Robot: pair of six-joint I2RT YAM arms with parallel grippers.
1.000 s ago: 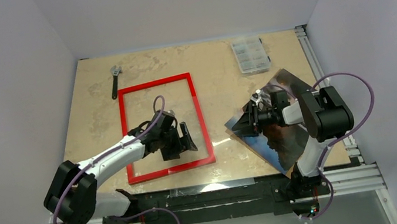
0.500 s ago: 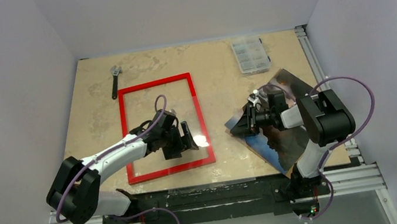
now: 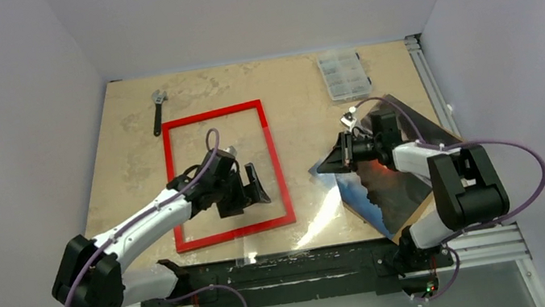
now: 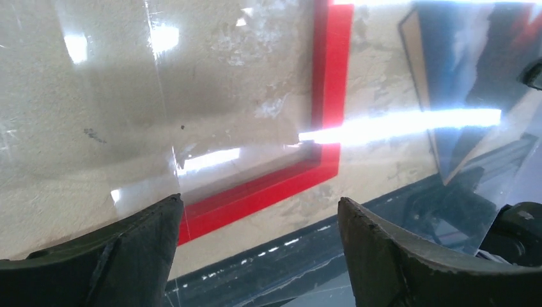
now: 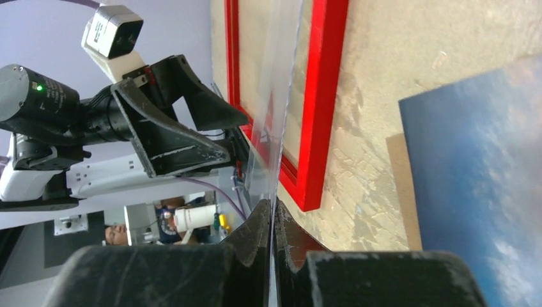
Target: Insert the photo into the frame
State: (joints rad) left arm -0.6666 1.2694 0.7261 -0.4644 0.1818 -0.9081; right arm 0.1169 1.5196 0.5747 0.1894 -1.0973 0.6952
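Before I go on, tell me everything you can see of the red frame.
The frame is a thin rectangle, bright red on its upward face, and the table shows through its middle. It lies flat on the table, left of centre, with its long sides running away from the arms, slightly skewed. The left tool hovers open over its near right part. A clear sheet, pinched by the right tool, reaches over its near right corner; contact cannot be told.
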